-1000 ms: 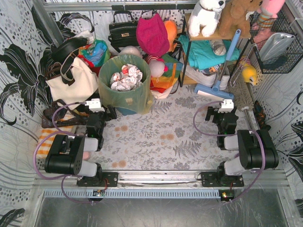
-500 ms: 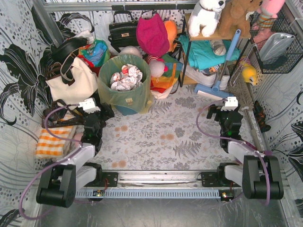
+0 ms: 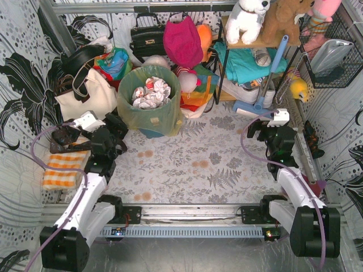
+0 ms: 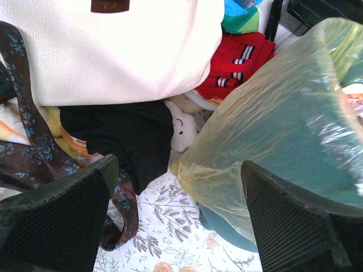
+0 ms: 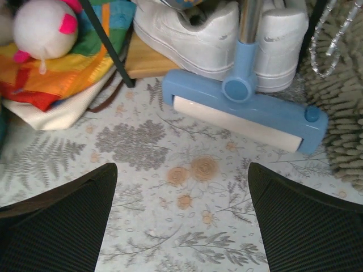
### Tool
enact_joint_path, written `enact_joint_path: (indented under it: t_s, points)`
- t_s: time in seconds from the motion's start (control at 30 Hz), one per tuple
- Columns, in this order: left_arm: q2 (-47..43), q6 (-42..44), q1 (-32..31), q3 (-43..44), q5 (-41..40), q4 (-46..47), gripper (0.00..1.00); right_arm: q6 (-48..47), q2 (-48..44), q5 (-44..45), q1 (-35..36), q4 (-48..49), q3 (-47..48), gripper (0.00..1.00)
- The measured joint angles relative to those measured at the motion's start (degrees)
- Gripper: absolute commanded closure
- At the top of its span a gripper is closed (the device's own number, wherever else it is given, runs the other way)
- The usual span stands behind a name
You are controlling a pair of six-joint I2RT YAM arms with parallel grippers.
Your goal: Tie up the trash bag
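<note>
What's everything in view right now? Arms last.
bin: 1, teal, back left-centre
trash bag: 1, yellow-green, lining the bin
crumpled paper: several, white, inside the trash bag
tote bag: 1, cream with black straps, left of the bin
handbag: 1, black, behind the bin
striped cloth: 1, rainbow, right of the bin
plush dog: 1, white, top of the shelf
teddy bear: 1, brown, beside the dog
mop: 1, blue, against the shelf
sneakers: 2, white, behind the mop head
checked cloth: 1, orange-white, near left
left gripper: 1, black, open, facing the trash bag
right gripper: 1, black, open, facing the mop head
</note>
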Motion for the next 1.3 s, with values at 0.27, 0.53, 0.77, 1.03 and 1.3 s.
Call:
enact_joint_path:
  t_s: [0.27,0.53,0.77,1.03,1.3]
  points:
    - [-0.44,-0.07,0.02,14.03,0.55,-14.67,0.02,11.30,5.81,-4.76,0.20,-16.22,19.02,0.19]
    - [14.29,1.07,0.04,36.96,5.79,-27.26,0.01,20.55,20.06,-2.38,12.09,-32.87,42.51,0.21]
    - [25.11,3.08,0.42,49.07,10.60,-35.47,0.13,25.16,31.15,-0.20,22.95,-38.80,57.53,0.29]
    - [32.57,4.37,1.81,56.98,15.02,-40.83,0.27,28.79,41.57,2.62,29.46,-43.01,73.00,0.42]
    - [36.52,4.44,3.13,58.58,17.90,-43.25,0.45,31.47,52.81,3.87,33.11,-48.57,89.90,0.44]
